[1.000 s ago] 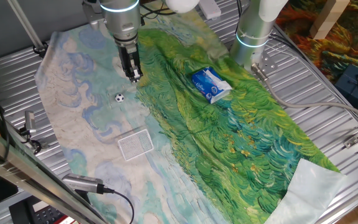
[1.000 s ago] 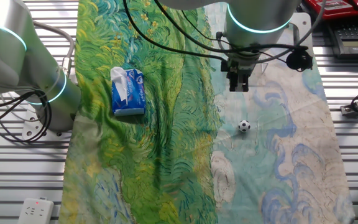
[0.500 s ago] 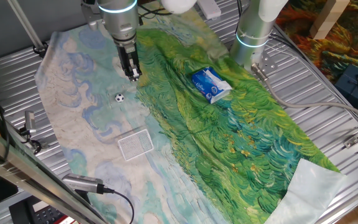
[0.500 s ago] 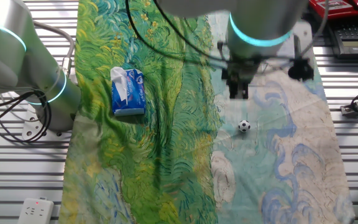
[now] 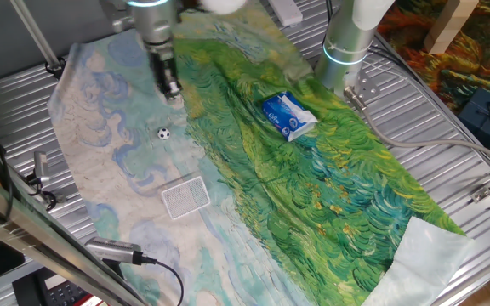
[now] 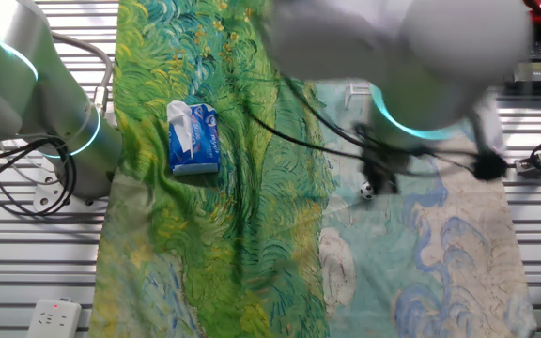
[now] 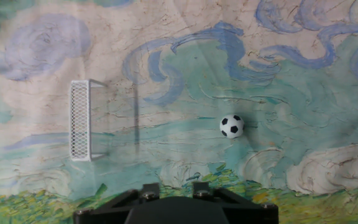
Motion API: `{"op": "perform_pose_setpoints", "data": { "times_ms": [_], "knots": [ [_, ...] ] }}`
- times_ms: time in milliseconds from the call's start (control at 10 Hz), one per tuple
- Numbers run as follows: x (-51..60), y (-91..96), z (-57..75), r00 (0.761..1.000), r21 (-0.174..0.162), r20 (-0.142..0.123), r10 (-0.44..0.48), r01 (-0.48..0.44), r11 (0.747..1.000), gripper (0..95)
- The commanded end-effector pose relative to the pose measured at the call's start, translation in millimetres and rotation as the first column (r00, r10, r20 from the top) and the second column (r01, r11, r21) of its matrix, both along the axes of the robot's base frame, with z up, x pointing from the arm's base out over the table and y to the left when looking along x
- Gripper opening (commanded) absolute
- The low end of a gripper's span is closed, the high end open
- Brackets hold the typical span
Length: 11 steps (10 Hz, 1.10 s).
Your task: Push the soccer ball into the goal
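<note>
The soccer ball (image 5: 163, 133) is a tiny white ball with black patches on the pale blue part of the painted cloth. The goal (image 5: 185, 197), a small white mesh frame, stands upright on the cloth nearer the front edge. My gripper (image 5: 172, 93) is blurred by motion and hangs over the cloth beyond the ball, its fingers looking closed together and empty. In the other fixed view the gripper (image 6: 380, 180) stands right next to the ball (image 6: 366, 192) and partly hides it. The hand view shows the ball (image 7: 232, 126) at right and the goal (image 7: 82, 120) at left.
A blue-and-white tissue packet (image 5: 287, 116) lies on the green part of the cloth. A second arm's base (image 5: 345, 47) stands at the back. A cable plug (image 5: 117, 251) lies near the front left. Ribbed metal table (image 5: 449, 161) surrounds the cloth.
The arm has swung fast and is now blurred. The gripper has moved from well short of the ball to right beside it in the other fixed view. Ball and goal have not moved.
</note>
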State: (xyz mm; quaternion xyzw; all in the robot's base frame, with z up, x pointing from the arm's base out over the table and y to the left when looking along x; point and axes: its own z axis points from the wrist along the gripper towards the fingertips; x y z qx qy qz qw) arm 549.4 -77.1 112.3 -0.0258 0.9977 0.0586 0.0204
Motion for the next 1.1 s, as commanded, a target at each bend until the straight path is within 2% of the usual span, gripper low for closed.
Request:
{"op": "perform_pose_setpoints", "data": {
  "times_ms": [100,300,400,700,1100],
  "knots": [
    [12.8,-2.0,-11.4,1.000,-0.002,0.001,-0.012,0.012,1.000,0.0],
    [15.1,-3.4,-21.7,1.000,-0.001,0.009,-0.006,0.006,1.000,0.0],
    [14.7,-4.6,-22.7,1.000,-0.002,0.006,-0.005,0.005,1.000,0.0],
    [13.0,-14.5,-17.6,1.000,-0.013,-0.006,0.014,-0.014,1.000,0.0],
    [12.7,-15.7,-16.9,1.000,-0.018,-0.010,0.012,-0.012,1.000,0.0]
  ]
}}
